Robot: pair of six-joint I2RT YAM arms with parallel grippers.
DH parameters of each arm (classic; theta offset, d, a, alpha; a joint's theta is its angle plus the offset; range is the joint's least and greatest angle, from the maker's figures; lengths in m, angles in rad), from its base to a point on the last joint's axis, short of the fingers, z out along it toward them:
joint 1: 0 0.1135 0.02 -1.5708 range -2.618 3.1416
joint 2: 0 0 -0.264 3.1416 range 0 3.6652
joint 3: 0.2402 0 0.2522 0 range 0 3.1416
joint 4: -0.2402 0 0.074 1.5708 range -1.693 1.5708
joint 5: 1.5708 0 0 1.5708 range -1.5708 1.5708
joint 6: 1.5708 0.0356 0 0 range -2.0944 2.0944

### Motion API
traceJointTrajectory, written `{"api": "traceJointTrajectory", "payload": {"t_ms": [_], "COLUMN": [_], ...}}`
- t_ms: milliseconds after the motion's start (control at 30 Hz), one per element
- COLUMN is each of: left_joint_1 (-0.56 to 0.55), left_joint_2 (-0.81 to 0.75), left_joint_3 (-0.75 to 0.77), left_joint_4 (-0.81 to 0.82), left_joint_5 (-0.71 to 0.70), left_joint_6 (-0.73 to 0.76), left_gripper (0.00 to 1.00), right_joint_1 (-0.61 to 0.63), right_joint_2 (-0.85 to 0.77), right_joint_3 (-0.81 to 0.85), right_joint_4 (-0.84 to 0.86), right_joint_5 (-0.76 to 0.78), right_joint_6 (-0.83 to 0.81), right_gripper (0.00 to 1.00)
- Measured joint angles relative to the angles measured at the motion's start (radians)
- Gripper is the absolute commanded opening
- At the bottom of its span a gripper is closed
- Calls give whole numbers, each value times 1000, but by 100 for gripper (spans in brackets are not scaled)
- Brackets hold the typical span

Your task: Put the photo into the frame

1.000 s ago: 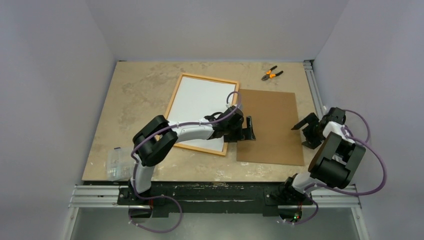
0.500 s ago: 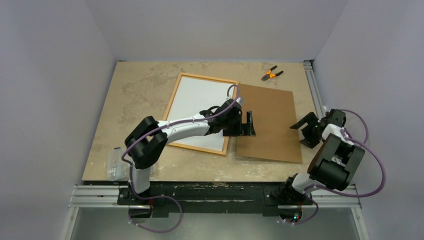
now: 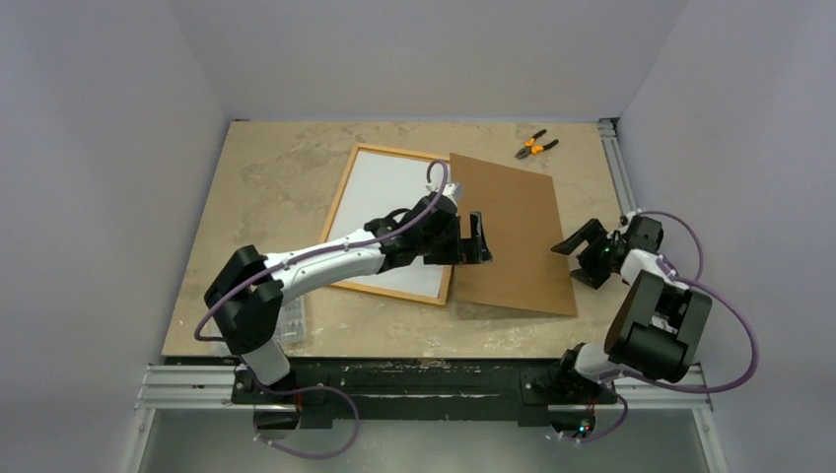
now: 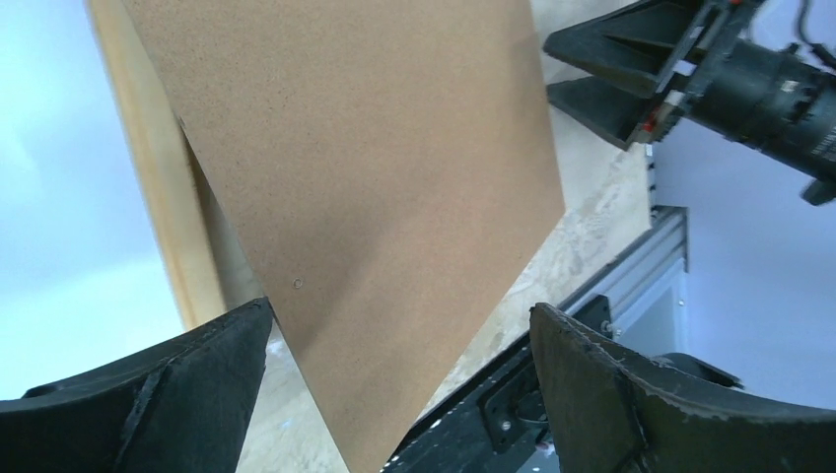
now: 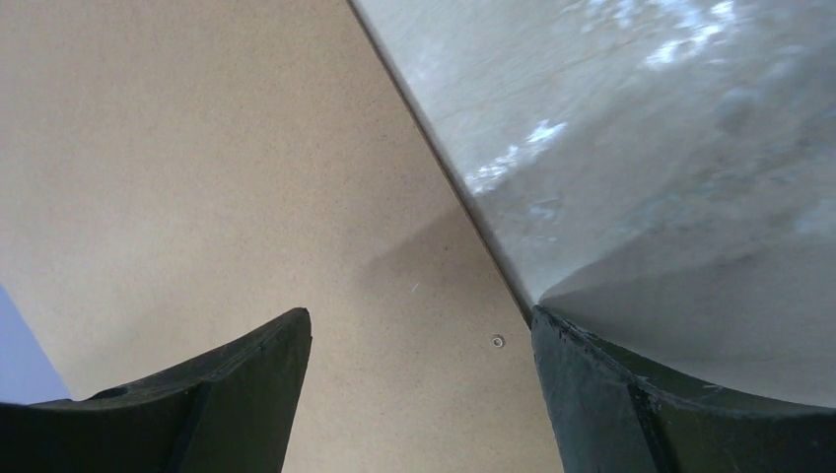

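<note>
Jaws wide both sides, board held up between the grippers: left jaws at 9 o'clock of the plain brown backing board (image 3: pixel 513 232), right jaws at 3. At the board's 9 o'clock lies the orange-bordered rectangular picture frame (image 3: pixel 404 153); the white sheet (image 3: pixel 389 197) inside is likely the photo: flimsy, slick, so pinch an edge.

Both arms are the same build: left arm (image 3: pixel 335 258) and right arm (image 3: pixel 651 325) have white link shells between chunky black joint housings. A purple cable (image 3: pixel 434 182) loops loosely along each. Left gripper (image 3: pixel 477 237) and right gripper (image 3: pixel 584 253) have matte black wedge fingers (image 4: pixel 148 394) with rough edges. There is a white label (image 4: pixel 680 74) with red marks at the right gripper's finger roots. The bases (image 3: pixel 266 374) are black.
</note>
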Motion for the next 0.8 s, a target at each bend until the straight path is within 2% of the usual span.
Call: {"api": "traceJointTrajectory", "payload": {"t_ms": [200, 500, 633, 800], "left_joint_1": [0, 2, 14, 43], "left_joint_2": [-11, -52, -117, -168], "left_joint_3": [-66, -91, -153, -229], "left_joint_4": [-89, -290, -298, -250], "left_joint_5": [-91, -281, -312, -283], "left_joint_6": [-8, -21, -20, -4], "left_gripper": [100, 100, 100, 100], "right_joint_1": [101, 132, 132, 132], "right_joint_2": [-42, -130, -158, -171], "right_joint_3": [-42, -74, -72, -62], "right_joint_4": [37, -64, -127, -183], "right_joint_5": [19, 58, 94, 126], "right_joint_6": [37, 88, 80, 65], "right_gripper": [83, 84, 84, 84]}}
